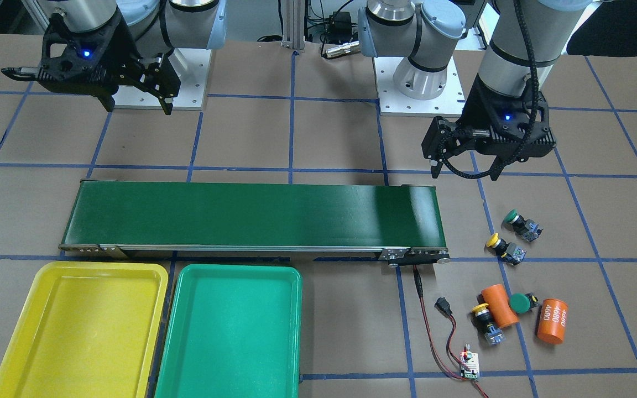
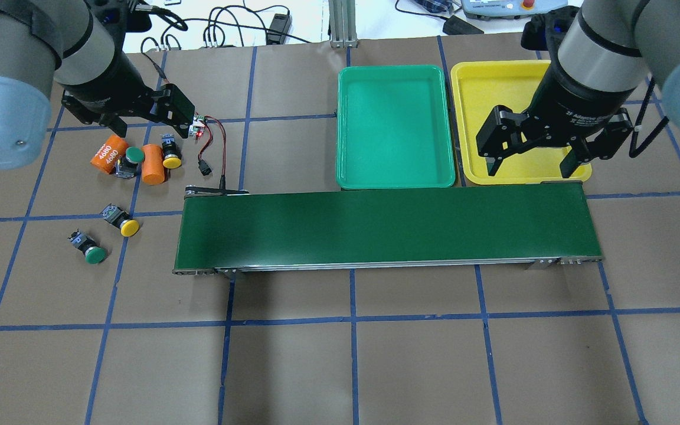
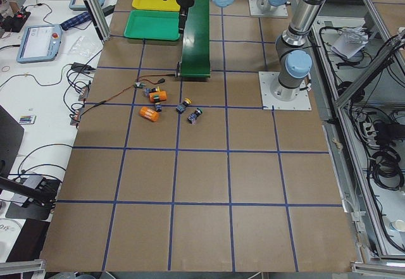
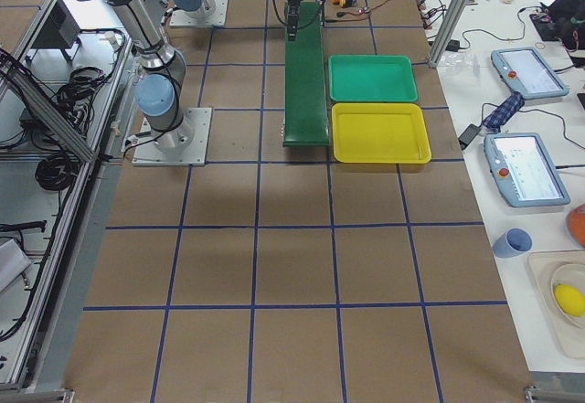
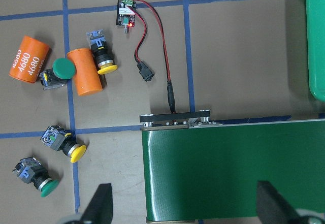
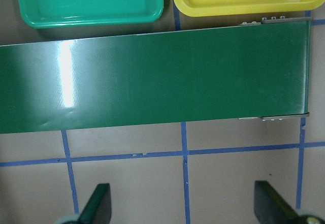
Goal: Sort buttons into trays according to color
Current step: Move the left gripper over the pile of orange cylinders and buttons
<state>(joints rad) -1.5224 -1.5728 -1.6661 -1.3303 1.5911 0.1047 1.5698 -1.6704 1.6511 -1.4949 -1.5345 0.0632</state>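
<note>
Four buttons lie on the table's left side: a yellow one (image 2: 129,227) and a green one (image 2: 95,255) lie apart, and a green one (image 2: 134,155) and a yellow one (image 2: 172,160) lie against orange cylinders. The green tray (image 2: 396,127) and yellow tray (image 2: 493,88) lie side by side beyond the belt, both empty. My left gripper (image 2: 150,124) is open and empty, raised above the belt's left end. My right gripper (image 2: 529,170) is open and empty, raised over the belt. The left wrist view shows all four buttons, such as the yellow one (image 5: 76,152).
A long dark-green conveyor belt (image 2: 387,227) runs across the table's middle. Two orange cylinders (image 2: 107,154) (image 2: 152,164) lie among the buttons. A small circuit board (image 2: 198,127) with red and black wires leads to the belt's left end.
</note>
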